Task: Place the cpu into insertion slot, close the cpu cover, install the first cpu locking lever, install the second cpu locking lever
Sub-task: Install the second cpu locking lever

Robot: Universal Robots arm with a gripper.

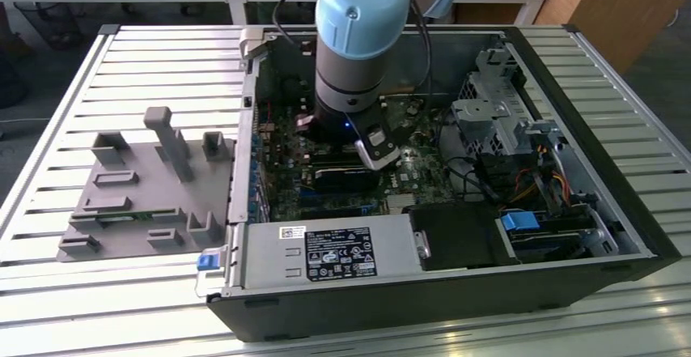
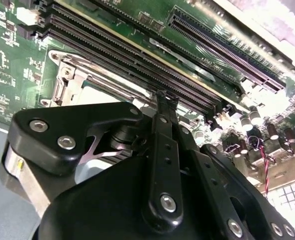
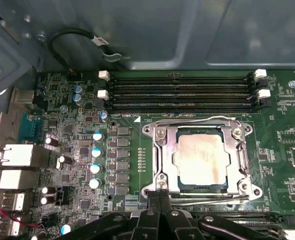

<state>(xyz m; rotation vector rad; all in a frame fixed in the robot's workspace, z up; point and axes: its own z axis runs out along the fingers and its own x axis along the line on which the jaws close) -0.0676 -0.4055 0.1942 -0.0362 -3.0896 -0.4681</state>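
Seated in the dark square insertion slot (image 3: 203, 161) on the green circuit board (image 3: 127, 150): pale square cpu (image 3: 201, 159), framed by the closed silvery metal cpu cover (image 3: 162, 160). Just beside the cover: long black memory slots (image 3: 180, 92). In the exterior view's left, beyond the open computer case (image 1: 604, 211): grey plastic fixture (image 1: 141, 191) on the slatted table (image 1: 65, 90).

In the exterior view, the arm (image 1: 357, 57) hides the insertion slot from you. In the first wrist view, the end effector (image 3: 160, 197) covers the cpu cover's (image 3: 162, 155) near edge.

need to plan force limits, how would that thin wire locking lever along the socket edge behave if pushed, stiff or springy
Probably springy: the locking lever is a thin bent wire rod. Likely slippery, being bare round metal. It lies along the cpu cover, so it may snap sideways when pushed.
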